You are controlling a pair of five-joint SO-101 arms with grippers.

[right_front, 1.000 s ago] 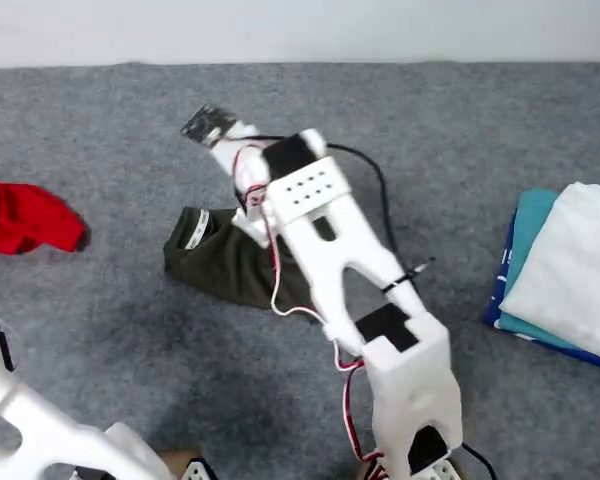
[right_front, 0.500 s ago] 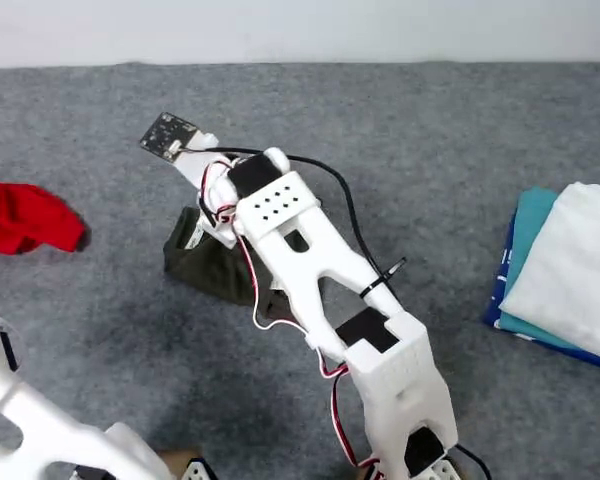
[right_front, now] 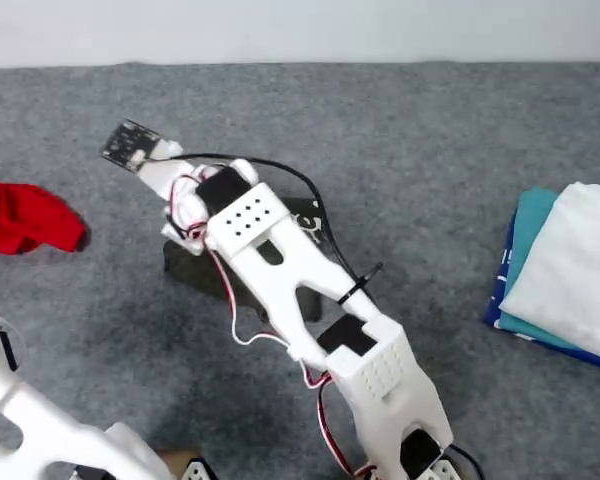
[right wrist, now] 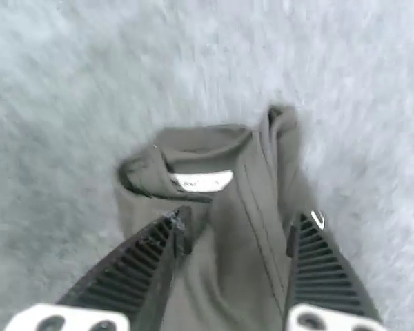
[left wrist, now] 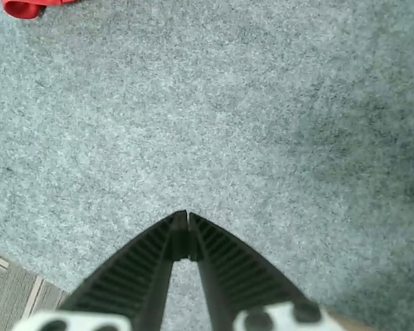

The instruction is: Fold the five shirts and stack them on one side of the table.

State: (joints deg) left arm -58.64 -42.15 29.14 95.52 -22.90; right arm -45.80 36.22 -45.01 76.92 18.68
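Right gripper [right wrist: 239,221] stands spread apart over the olive shirt [right wrist: 221,148]; left gripper [left wrist: 187,219] pressed together above grey tabletop [left wrist: 262,103].

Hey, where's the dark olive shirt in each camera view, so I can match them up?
High view: olive shirt left of centre, partly under the right arm.
Right wrist view: it lies between the open fingers of the right gripper, collar label showing.
Left wrist view: grey table cover, with a red shirt at the picture's edge.
Shared landmark: the grey table cover.
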